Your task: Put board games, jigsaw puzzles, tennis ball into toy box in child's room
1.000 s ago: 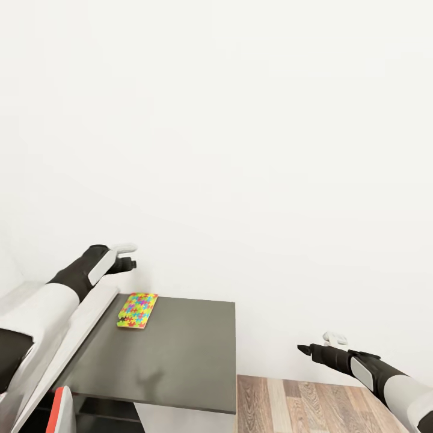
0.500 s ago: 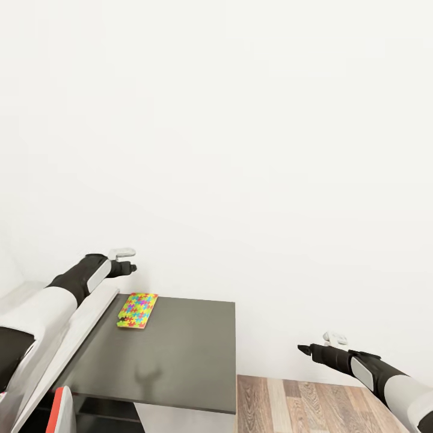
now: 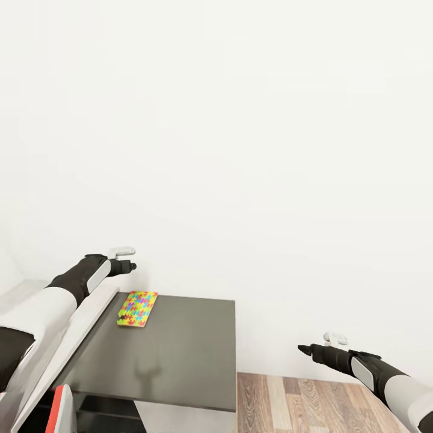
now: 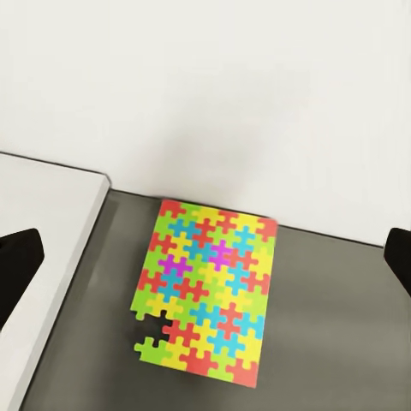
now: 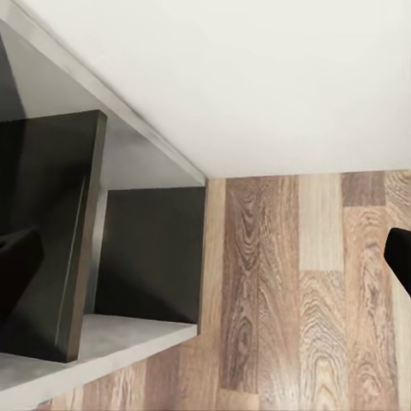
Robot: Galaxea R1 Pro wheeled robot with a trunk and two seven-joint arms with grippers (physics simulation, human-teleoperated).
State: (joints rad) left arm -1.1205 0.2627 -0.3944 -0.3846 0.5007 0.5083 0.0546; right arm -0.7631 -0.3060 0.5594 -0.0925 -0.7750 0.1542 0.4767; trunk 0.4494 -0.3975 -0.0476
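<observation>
One jigsaw puzzle [image 3: 138, 308], a flat board of yellow, red, blue and green pieces with one piece out of place at a corner, lies on the dark grey lower section of the table [image 3: 180, 355] near the wall. The left wrist view looks obliquely down on the jigsaw puzzle [image 4: 205, 291]. My left gripper [image 3: 127, 265] hovers above its far end, open, with the fingertips [image 4: 17, 265] wide apart and nothing between them. My right gripper [image 3: 302, 348] hangs over the floor to the right of the table, open and empty; its fingertips [image 5: 17, 261] frame the cabinet's side.
The pale grey desk top [image 3: 81, 334] adjoins the dark section on the left. A white wall [image 3: 240, 150] stands close behind. Wood-plank floor [image 3: 300, 403] lies right of the cabinet. A red-and-white edge [image 3: 60, 409] shows at the lower left.
My left gripper has sunk slightly and its wrist has turned a little above the puzzle. The right arm and the puzzle have not moved.
</observation>
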